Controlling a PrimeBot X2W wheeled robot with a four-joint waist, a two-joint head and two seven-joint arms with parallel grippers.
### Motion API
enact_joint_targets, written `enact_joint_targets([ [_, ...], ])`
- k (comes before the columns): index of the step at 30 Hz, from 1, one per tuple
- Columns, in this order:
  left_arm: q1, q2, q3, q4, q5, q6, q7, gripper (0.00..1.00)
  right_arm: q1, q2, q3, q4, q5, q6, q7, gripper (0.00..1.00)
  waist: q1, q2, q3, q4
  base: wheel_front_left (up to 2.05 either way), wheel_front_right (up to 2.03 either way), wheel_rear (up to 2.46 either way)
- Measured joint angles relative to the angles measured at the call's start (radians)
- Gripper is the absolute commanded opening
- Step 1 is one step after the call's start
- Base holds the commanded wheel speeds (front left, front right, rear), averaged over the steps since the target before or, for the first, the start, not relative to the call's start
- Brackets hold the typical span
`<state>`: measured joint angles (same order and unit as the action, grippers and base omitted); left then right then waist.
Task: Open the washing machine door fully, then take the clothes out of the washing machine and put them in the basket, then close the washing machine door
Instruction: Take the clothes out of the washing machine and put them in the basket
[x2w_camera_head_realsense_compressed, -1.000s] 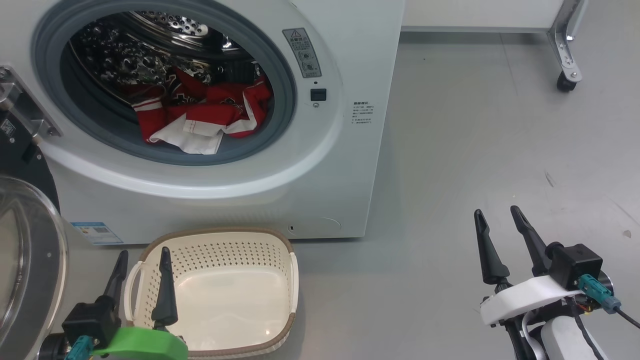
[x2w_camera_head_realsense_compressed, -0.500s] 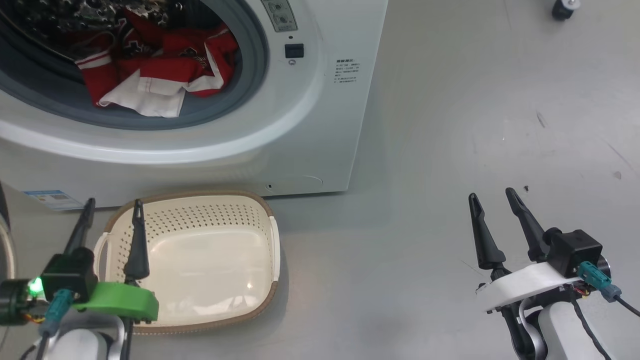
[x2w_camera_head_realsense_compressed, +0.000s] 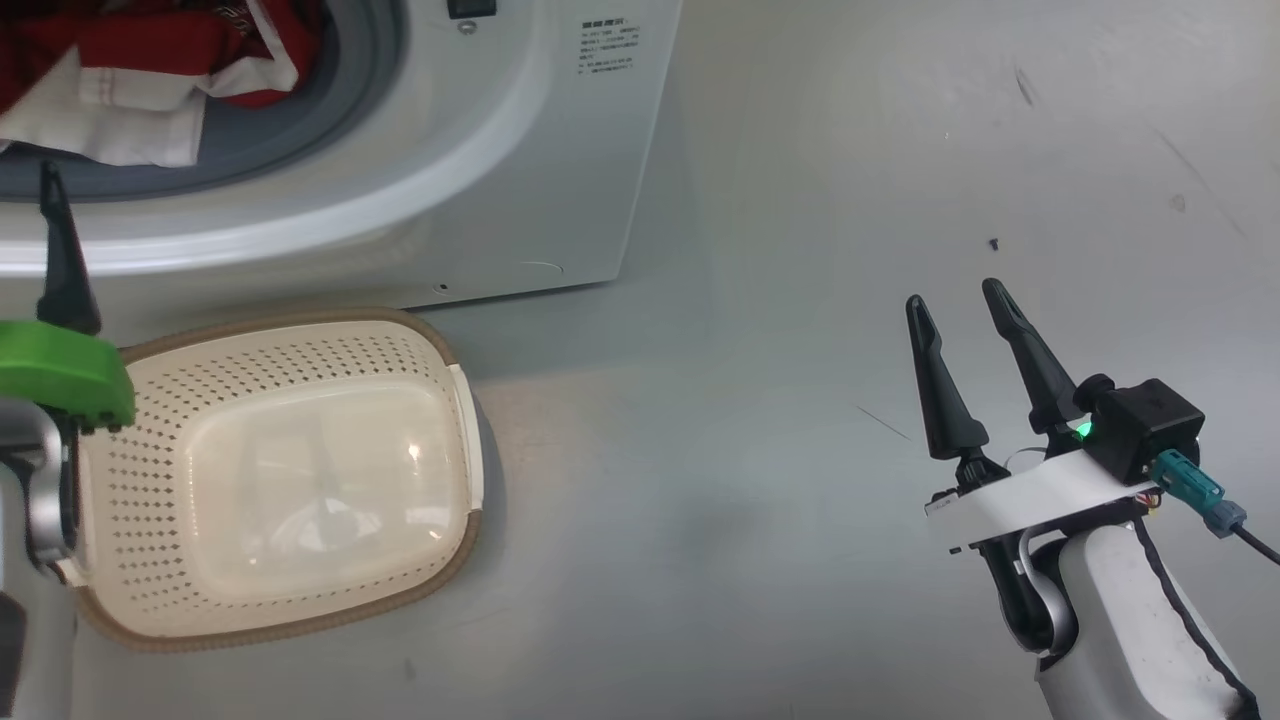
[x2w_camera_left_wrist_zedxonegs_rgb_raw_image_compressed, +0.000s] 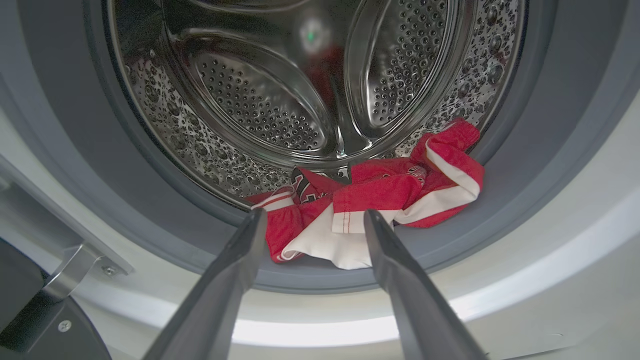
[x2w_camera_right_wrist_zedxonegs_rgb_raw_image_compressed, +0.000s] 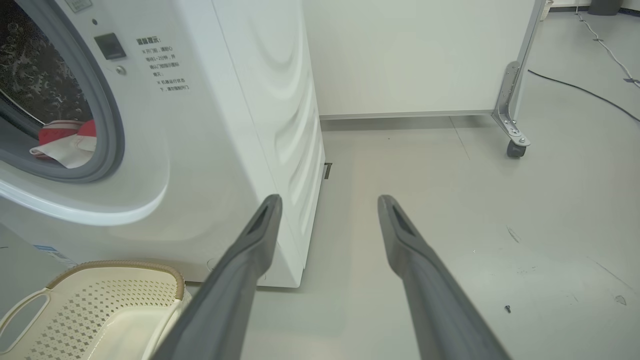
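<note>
- The left claw (x2w_camera_left_wrist_zedxonegs_rgb_raw_image_compressed: 314, 214) is spread wide and empty. It points into the mouth of the machine (x2w_camera_head_realsense_compressed: 480, 180).
- The clothes (x2w_camera_left_wrist_zedxonegs_rgb_raw_image_compressed: 370, 200) lie straight ahead of it, heaped at the lower front edge of the drum (x2w_camera_left_wrist_zedxonegs_rgb_raw_image_compressed: 280, 90), with a white hem spilling onto the grey ring (x2w_camera_left_wrist_zedxonegs_rgb_raw_image_compressed: 525, 165).
- The heap's long axis runs across the claw's gap.
- The right claw (x2w_camera_head_realsense_compressed: 952, 295), also spread and empty, hangs over the floor (x2w_camera_head_realsense_compressed: 750, 450), well to the machine's right, so the left arm is nearer.
- The basket (x2w_camera_head_realsense_compressed: 300, 322) sits empty on the floor just before the machine, below the opening.
- Likely next: reach straight in and pinch the near hem.
</note>
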<state>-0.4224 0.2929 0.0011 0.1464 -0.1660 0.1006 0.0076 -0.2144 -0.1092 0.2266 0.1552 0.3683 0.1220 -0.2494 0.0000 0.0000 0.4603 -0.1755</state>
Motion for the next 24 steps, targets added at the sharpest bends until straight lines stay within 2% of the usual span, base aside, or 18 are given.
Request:
enact_joint_targets([
  [12,-0.195,0.095,0.001,0.157,0.092,0.003,0.172,1.00,-0.051,0.014,0.018,0.002,0.019,0.000,0.000,1.00,0.0000,0.0000,0.109,-0.102,0.00,0.00,0.00],
  [24,-0.370,0.163,0.029,0.274,0.160,0.009,0.278,1.00,-0.084,0.017,0.022,0.002,0.039,0.000,-0.003,1.00,0.0001,0.0000,0.189,-0.152,0.00,0.00,0.00],
])
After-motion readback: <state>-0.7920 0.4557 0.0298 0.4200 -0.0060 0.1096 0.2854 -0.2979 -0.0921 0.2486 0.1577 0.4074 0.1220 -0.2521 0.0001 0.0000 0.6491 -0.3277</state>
